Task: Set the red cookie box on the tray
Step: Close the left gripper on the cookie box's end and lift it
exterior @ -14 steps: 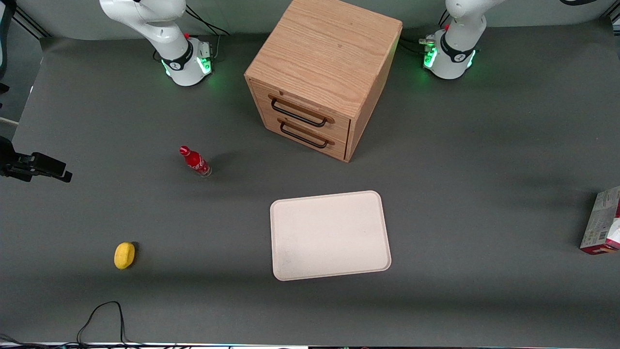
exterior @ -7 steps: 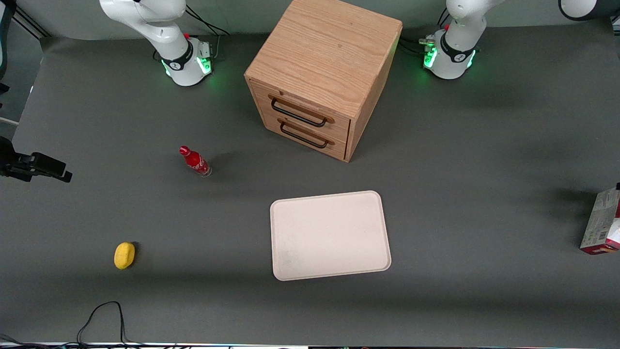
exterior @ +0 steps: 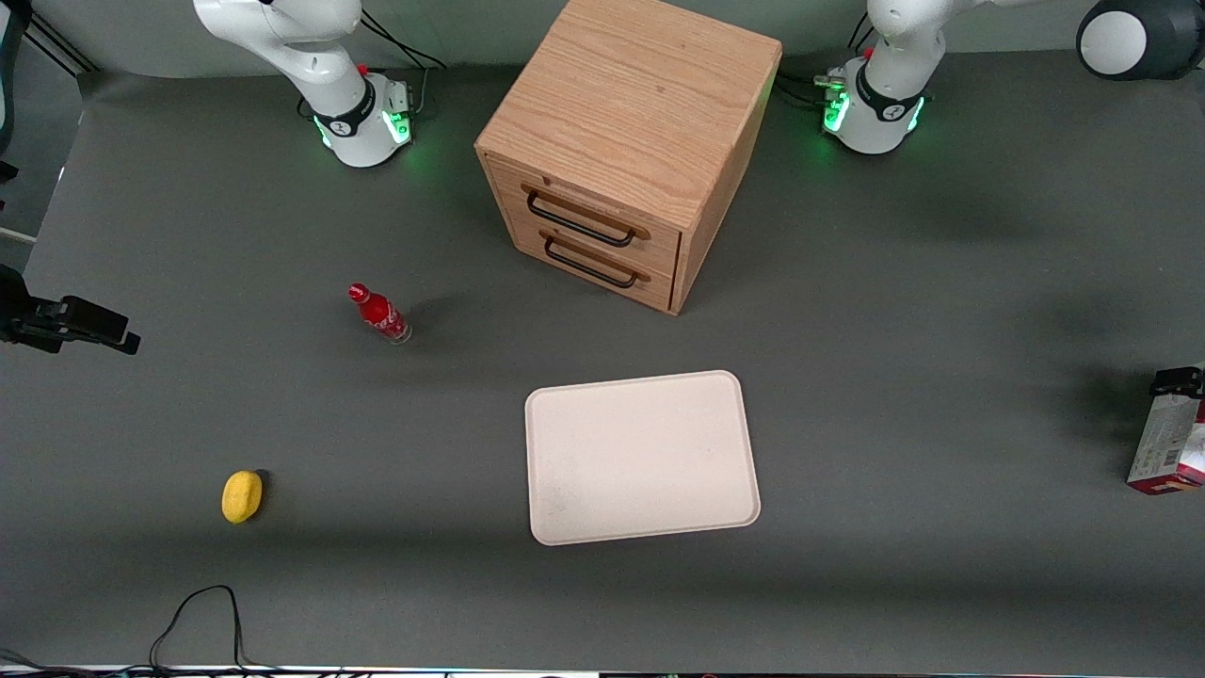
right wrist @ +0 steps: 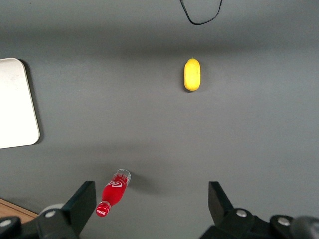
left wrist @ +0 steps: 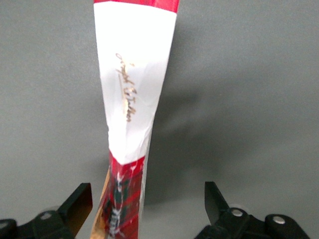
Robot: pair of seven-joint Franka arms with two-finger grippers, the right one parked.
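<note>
The red cookie box [exterior: 1172, 443] stands on its narrow edge at the working arm's end of the table, partly cut off by the view's edge. In the left wrist view the box [left wrist: 132, 99] shows its thin edge, white above red. My left gripper [left wrist: 147, 199] is open and straddles the box, which lies close to one finger [left wrist: 79, 204]. I cannot tell whether that finger touches it. In the front view a black part of the gripper [exterior: 1179, 380] shows just above the box. The cream-white tray [exterior: 640, 457] lies bare near the table's middle, well away from the box.
A wooden drawer cabinet [exterior: 621, 151] stands farther from the front camera than the tray. A small red bottle [exterior: 378, 314] and a yellow fruit [exterior: 242, 495] lie toward the parked arm's end. A black cable [exterior: 202, 612] loops at the near edge.
The left gripper has come down into the front view at the top of the box. The arm's elbow has moved further into view. The box and tray have not moved.
</note>
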